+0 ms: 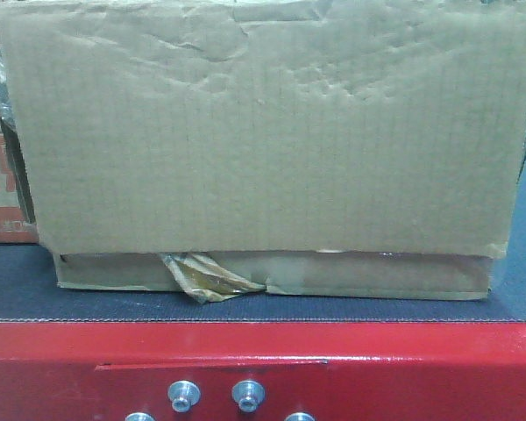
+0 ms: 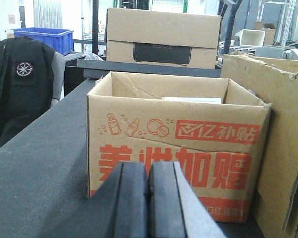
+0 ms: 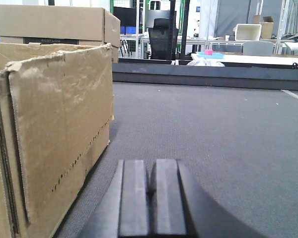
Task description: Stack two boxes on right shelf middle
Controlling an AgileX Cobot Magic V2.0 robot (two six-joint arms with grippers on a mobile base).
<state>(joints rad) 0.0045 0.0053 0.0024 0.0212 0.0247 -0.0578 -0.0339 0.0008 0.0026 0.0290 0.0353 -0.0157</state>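
Our left gripper (image 2: 148,198) has its pads pressed together on nothing, and so does our right gripper (image 3: 150,198). The plain box (image 1: 263,140) stands at the front edge of the belt (image 1: 17,307), just behind the red rail (image 1: 421,368), between both grippers. Just beside it on the left sits a printed box (image 2: 176,148), open-topped, lettered in orange "亿补贴". We judge the first lift not yet begun. Next we must clamp the plain box from both sides. The shelf is in view.
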